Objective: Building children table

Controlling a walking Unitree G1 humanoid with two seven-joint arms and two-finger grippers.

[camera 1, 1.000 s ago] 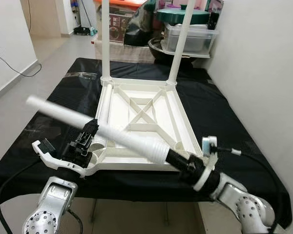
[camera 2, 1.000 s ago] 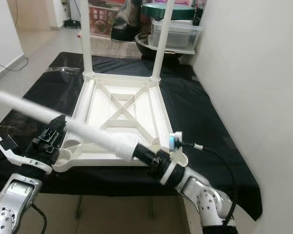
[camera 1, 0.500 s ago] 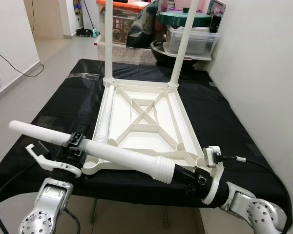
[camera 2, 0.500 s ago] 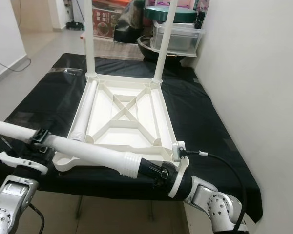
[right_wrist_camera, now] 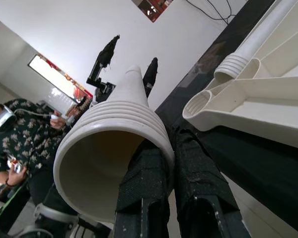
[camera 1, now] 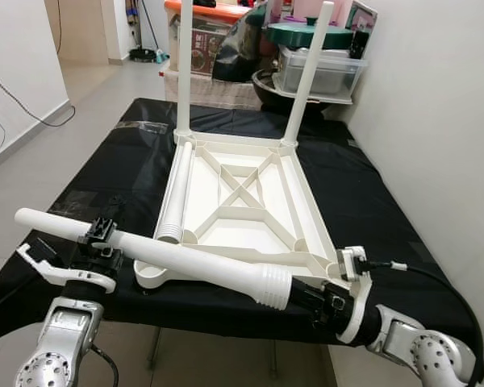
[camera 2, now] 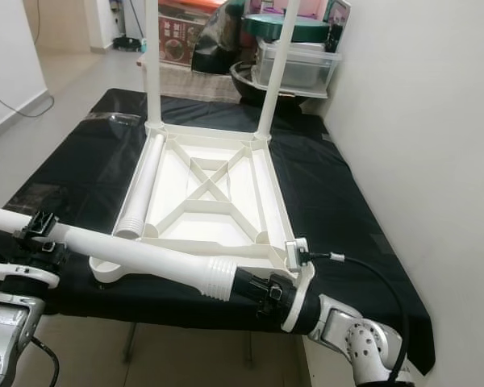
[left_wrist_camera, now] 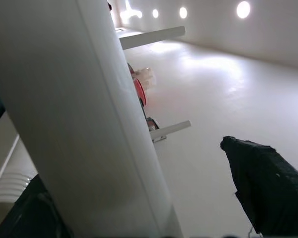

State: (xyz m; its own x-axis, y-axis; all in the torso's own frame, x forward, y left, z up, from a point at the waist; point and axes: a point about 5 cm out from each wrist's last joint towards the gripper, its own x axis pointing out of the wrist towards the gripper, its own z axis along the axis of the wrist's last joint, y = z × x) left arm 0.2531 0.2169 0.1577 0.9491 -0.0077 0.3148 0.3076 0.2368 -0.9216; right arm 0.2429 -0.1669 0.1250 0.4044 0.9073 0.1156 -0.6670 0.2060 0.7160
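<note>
The white children's table top (camera 1: 306,211) lies upside down on the black-covered table. Two legs (camera 1: 184,68) stand upright in its far corners. A loose leg (camera 1: 176,189) lies inside it along the left side. A third long white leg (camera 1: 185,262) hangs level along the front edge. My right gripper (camera 1: 310,297) is shut on the rim of its ribbed end (right_wrist_camera: 114,134). My left gripper (camera 1: 99,239) is open around the thin end; the leg (left_wrist_camera: 74,114) rests against one finger, and the other finger (left_wrist_camera: 268,183) stands clear of it. The near left corner socket (camera 1: 149,272) is empty.
The black cloth (camera 1: 371,201) hangs over the table's front edge. A white wall runs close along the right. Storage boxes and bins (camera 1: 319,68) stand beyond the far end. Bare floor lies to the left. A person (right_wrist_camera: 15,144) with a headset stands behind me.
The held leg has come from a slant over the table top to level along the front edge. Both grippers moved toward me, the left one further left.
</note>
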